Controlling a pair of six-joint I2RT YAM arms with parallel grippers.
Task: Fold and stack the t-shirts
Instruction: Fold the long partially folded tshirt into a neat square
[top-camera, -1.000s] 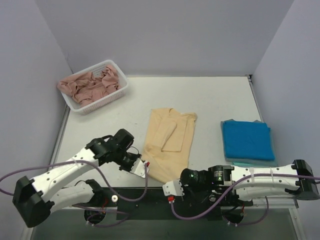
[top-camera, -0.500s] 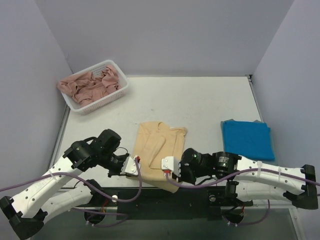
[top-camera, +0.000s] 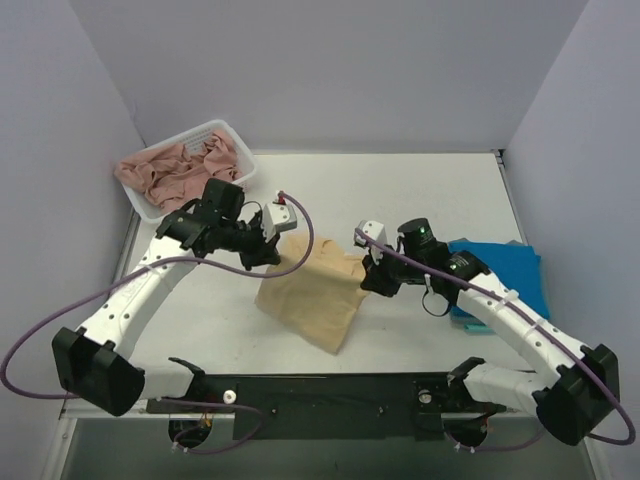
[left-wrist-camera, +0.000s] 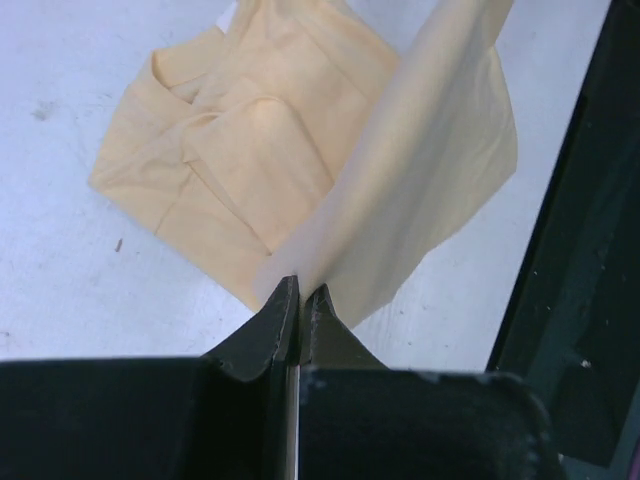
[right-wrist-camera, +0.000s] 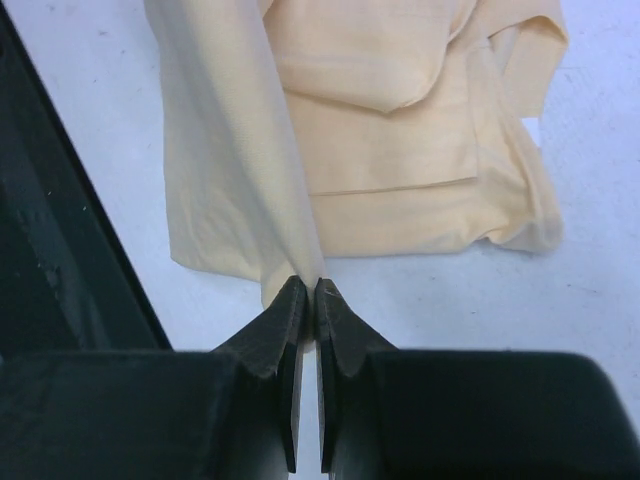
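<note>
The pale yellow-peach t-shirt (top-camera: 312, 295) lies mid-table, its near hem lifted and carried toward the far side. My left gripper (top-camera: 270, 248) is shut on one hem corner; in the left wrist view (left-wrist-camera: 300, 290) the cloth (left-wrist-camera: 400, 170) rises from the closed tips. My right gripper (top-camera: 375, 275) is shut on the other corner; in the right wrist view (right-wrist-camera: 307, 288) the cloth (right-wrist-camera: 250, 170) hangs over the folded sleeves. The bright blue t-shirt (top-camera: 500, 280) lies folded at the right, partly behind my right arm.
A white basket (top-camera: 240, 185) at the far left holds crumpled pinkish-brown cloths (top-camera: 175, 170). The black front rail (top-camera: 330, 390) runs along the near edge. Grey walls enclose the table on three sides.
Both grippers have moved from the near edge up and toward the far side, carrying the yellow-peach shirt's hem with them and folding it over the shirt.
</note>
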